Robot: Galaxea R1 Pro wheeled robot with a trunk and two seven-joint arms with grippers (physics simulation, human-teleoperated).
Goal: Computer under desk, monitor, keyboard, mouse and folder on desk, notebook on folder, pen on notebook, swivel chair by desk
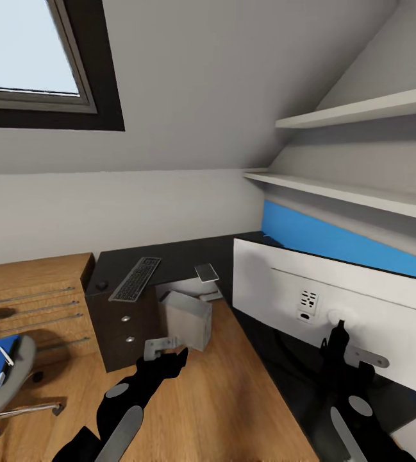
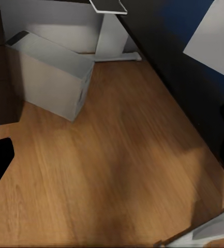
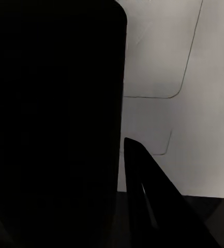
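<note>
Monitor: the monitor (image 1: 336,308) stands on the desk (image 1: 188,260) at right of the frame, its white back turned to the camera, long axis running from frame centre toward the lower right.
Right hand: the right hand (image 1: 339,330) is up against the monitor's back near its stand mount; whether it is apart or clamped I cannot tell.
Left hand: the left hand (image 1: 163,350) hangs low at centre, above the wooden floor, fingers apart, holding nothing.
Computer: the computer (image 1: 187,319) sits on the floor just beyond the left hand, beside the desk leg.
Keyboard: the keyboard (image 1: 135,278) lies on the far corner of the desk, long axis running away from the camera.
Nearer arm: the right, by my reading, for any monitor move.
</note>
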